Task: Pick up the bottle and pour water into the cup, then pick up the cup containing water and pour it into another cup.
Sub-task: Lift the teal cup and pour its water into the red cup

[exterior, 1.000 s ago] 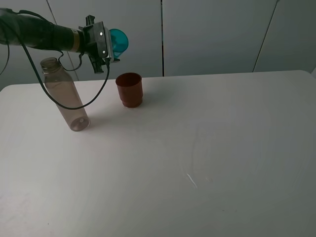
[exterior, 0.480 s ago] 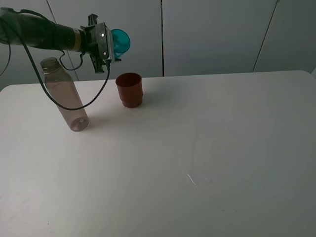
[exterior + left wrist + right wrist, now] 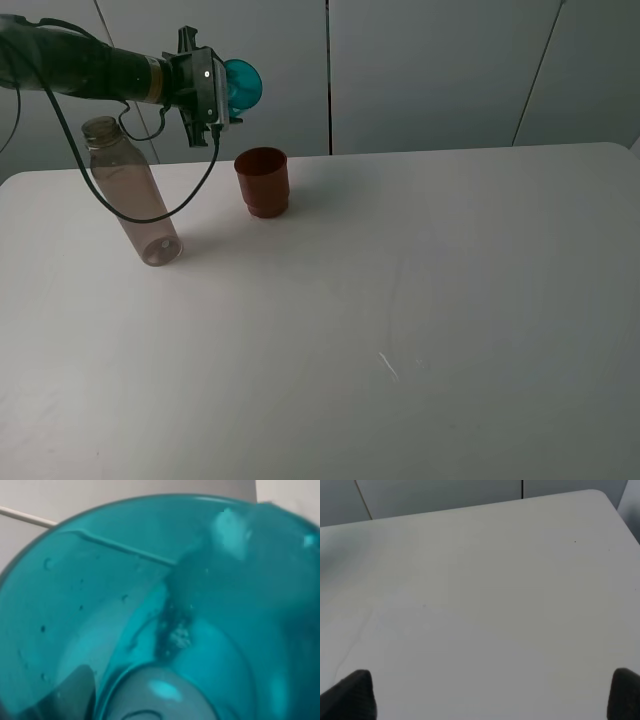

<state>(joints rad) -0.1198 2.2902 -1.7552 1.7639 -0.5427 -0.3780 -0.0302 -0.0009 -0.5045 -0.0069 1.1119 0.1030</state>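
My left gripper [image 3: 222, 88] is shut on the teal-blue cup [image 3: 241, 82] and holds it tipped on its side, high above the table, up and to the left of the red-brown cup [image 3: 263, 181]. The teal cup fills the left wrist view [image 3: 165, 610], with droplets on its wall. The red-brown cup stands upright on the white table [image 3: 400, 300]. The tall brownish bottle [image 3: 131, 190] stands capless at the left of the table. My right gripper is out of the high view; its two dark fingertips [image 3: 355, 692] stand wide apart over bare table.
Grey wall panels [image 3: 430, 70] stand behind the table. A black cable [image 3: 150, 215] hangs from the left arm and loops in front of the bottle. A small glint or wet streak [image 3: 388, 366] lies on the table near the middle.
The left gripper with the teal cup has stayed in place. The bottle and red-brown cup have not moved.
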